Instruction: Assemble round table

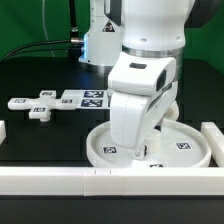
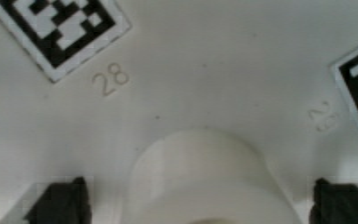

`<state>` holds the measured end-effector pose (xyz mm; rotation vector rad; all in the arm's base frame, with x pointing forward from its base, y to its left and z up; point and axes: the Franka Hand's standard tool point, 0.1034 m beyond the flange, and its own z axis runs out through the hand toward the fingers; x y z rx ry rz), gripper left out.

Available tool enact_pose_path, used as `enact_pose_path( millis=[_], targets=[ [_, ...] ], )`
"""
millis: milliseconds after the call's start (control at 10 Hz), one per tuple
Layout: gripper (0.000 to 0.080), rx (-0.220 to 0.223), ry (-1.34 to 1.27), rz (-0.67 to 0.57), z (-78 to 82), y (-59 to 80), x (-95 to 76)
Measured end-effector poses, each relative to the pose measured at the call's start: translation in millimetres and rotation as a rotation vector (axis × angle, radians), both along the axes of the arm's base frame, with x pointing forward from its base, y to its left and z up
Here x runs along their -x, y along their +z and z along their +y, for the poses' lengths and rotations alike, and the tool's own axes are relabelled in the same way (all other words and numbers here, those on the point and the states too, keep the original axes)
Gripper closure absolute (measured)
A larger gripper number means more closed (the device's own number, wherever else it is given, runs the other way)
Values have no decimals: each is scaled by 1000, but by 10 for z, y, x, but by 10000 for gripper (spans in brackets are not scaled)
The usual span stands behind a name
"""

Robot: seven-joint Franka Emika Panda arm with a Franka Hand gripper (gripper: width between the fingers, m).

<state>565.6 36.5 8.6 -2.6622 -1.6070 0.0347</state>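
- Gripper [image 1: 141,150] poised low over the middle of the disc [image 1: 97,146]. Fingers [image 2: 55,201] spread wide, one on each side of the rounded white post [image 2: 202,165], clear of it and gripping nothing.
- Judged step: releasing the post just set on the disc. Keep both side gaps equal, rise vertically, and keep the fingers open to avoid sliding the disc.
- To the exterior view's left of the disc: marker board [image 1: 85,98] and a small tagged white cross-shaped piece [image 1: 40,112], possibly the base. Too small to confirm.
- Disc: white, round, raised rim, flat on the black table [image 1: 40,145], just behind the front rail [image 1: 60,180].
- Disc face: square tag [image 2: 60,35] beside an embossed "28" [image 2: 108,80], and a second tag [image 2: 357,90] across the post.
- To the exterior view's right of the disc: side rail [image 1: 212,132], near the rim.
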Motion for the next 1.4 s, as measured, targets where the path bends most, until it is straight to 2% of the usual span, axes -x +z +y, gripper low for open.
enact_pose_path(
  millis=[200,600,700,1100,1200,1400],
  targets=[
    [152,6,-27,-12,-18,154,1],
    [150,13,-131,-44,20,504,144],
    [150,12,-141,-53,32,536,186],
    [150,10,-252,-48,33,510,183],
    [150,11,-337,-45,33,506,189],
    [150,7,-663,-18,96,469,348]
  ],
)
